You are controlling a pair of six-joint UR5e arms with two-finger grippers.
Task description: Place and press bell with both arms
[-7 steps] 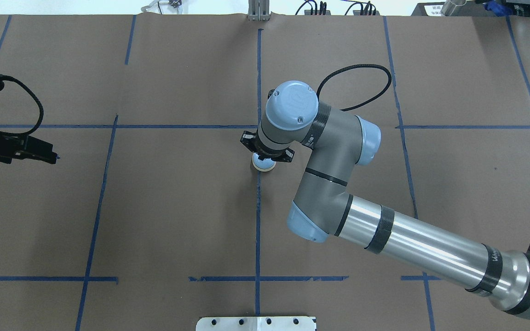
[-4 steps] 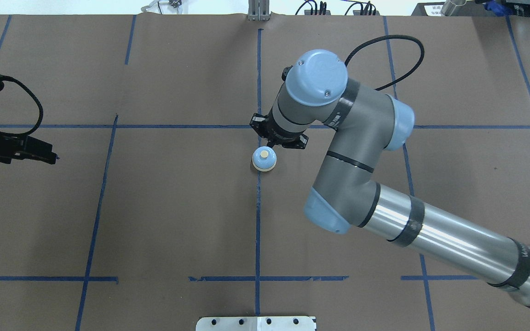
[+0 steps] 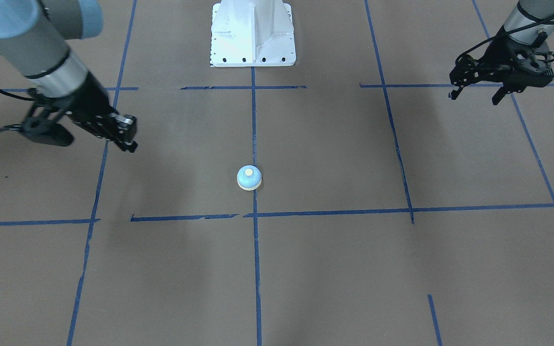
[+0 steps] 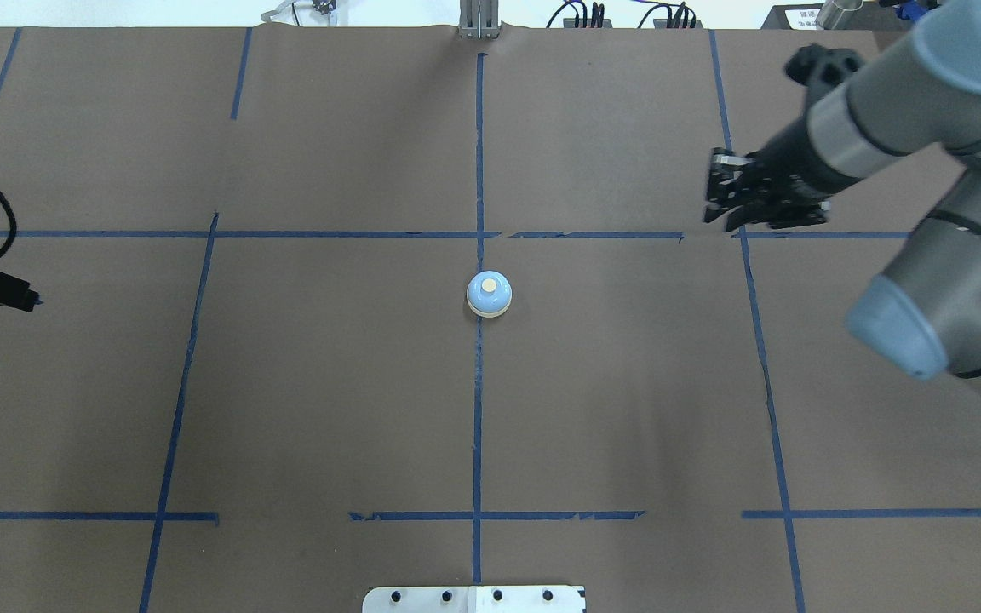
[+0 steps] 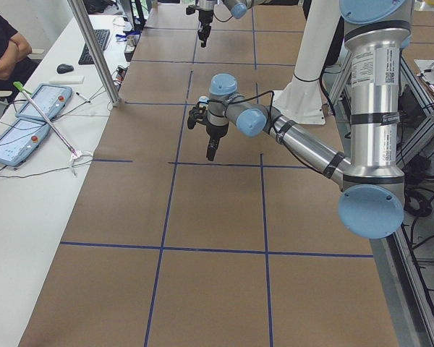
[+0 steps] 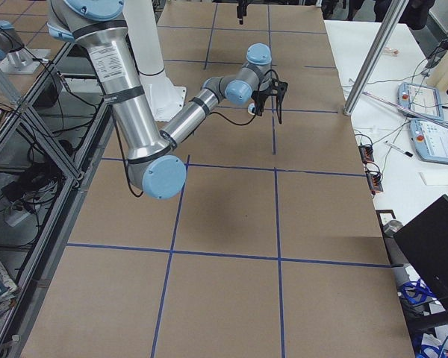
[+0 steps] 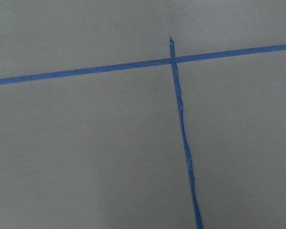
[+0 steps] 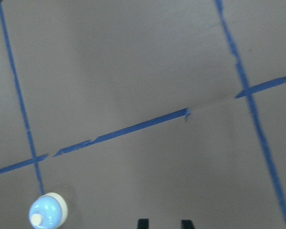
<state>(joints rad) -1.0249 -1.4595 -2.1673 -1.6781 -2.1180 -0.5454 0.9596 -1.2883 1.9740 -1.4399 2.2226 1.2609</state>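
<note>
The light-blue bell (image 4: 489,295) with its cream button stands upright and alone on the brown paper at the table's middle, on the centre tape line. It also shows in the front view (image 3: 249,178) and low left in the right wrist view (image 8: 47,213). My right gripper (image 4: 714,204) is nearly shut and empty, raised well to the bell's right; it also shows in the front view (image 3: 130,142), and its fingertips (image 8: 142,223) show apart in the wrist view. My left gripper (image 3: 473,98) is open and empty far to the bell's other side, mostly past the overhead view's left edge (image 4: 26,298).
Blue tape lines (image 4: 478,409) mark a grid on the brown paper. The white bolted pedestal (image 3: 253,33) stands at the robot's side of the table. A side table with tablets (image 5: 29,116) and a seated operator (image 5: 0,50) is beyond the far edge.
My right gripper has moved off the bell, risen and swung away to the right. The bell stays in place. My left gripper has drawn back a little to the left.
</note>
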